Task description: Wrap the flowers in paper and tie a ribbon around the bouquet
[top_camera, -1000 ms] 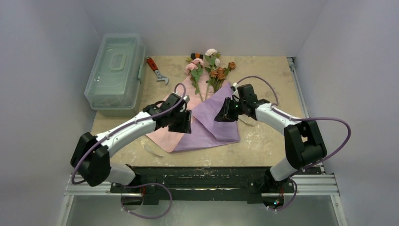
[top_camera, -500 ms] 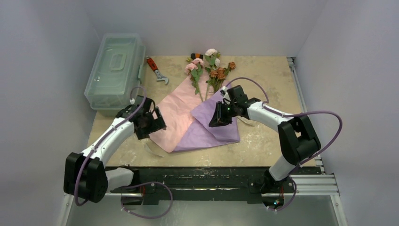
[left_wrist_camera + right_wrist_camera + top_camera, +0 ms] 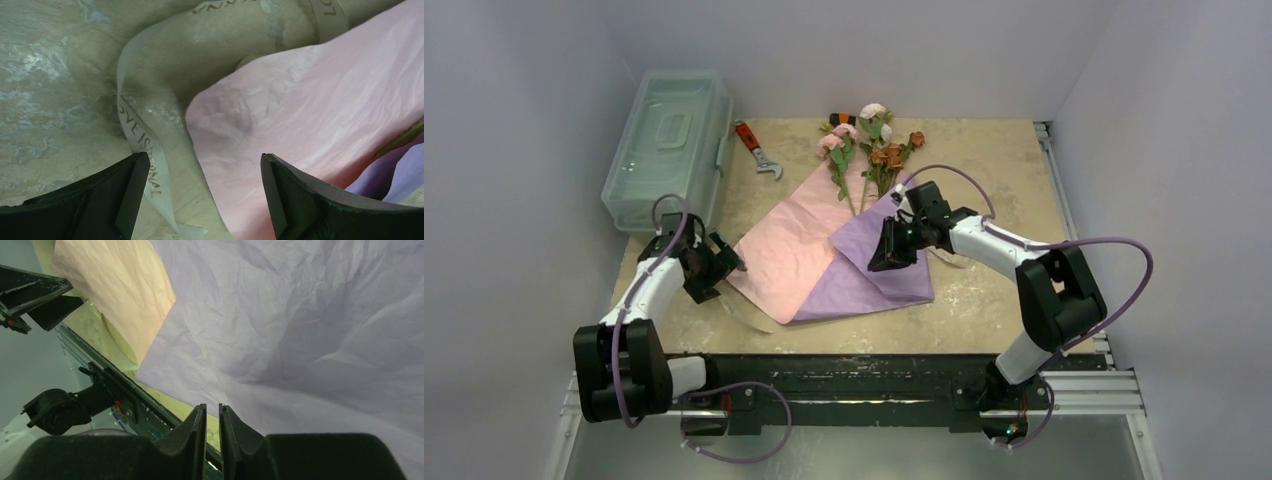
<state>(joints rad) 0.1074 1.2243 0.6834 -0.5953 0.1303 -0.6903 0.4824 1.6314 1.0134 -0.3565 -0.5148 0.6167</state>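
Scene: two robot arms reach over a mottled beige tabletop [image 3: 999,165] inside a white-walled booth.
Paper: the paper [image 3: 789,245] lies crinkled at the middle of the tabletop, its lowest corner close to the near edge. The pink face shows on the left half. A lilac flap is folded over the right half.
Flowers: the flowers [image 3: 864,150] lie at the middle of the far edge, pink, white and orange-brown blooms toward that edge. Their green stems run onto the far corner of the sheet and under the lilac flap.
Ribbon: the ribbon [image 3: 135,125], cream with gold lettering, curls on the bare surface just beside the sheet's left corner. One end runs toward its near-left side.
Left arm: the left arm [image 3: 649,290] hangs near the left edge. The left jaws stand wide apart above the ribbon and the pink corner [image 3: 300,100], with nothing between them.
Right arm: the right arm [image 3: 994,245] bends in from the right edge. The right jaws are drawn almost together at the upper left edge of the lilac flap [image 3: 300,315] and hover above the thin sheet, holding nothing.
Toolbox: a translucent green toolbox [image 3: 669,145] sits shut at the far-left corner.
Wrench: a red-handled wrench [image 3: 757,148] lies near the far edge, between the toolbox and the blooms.
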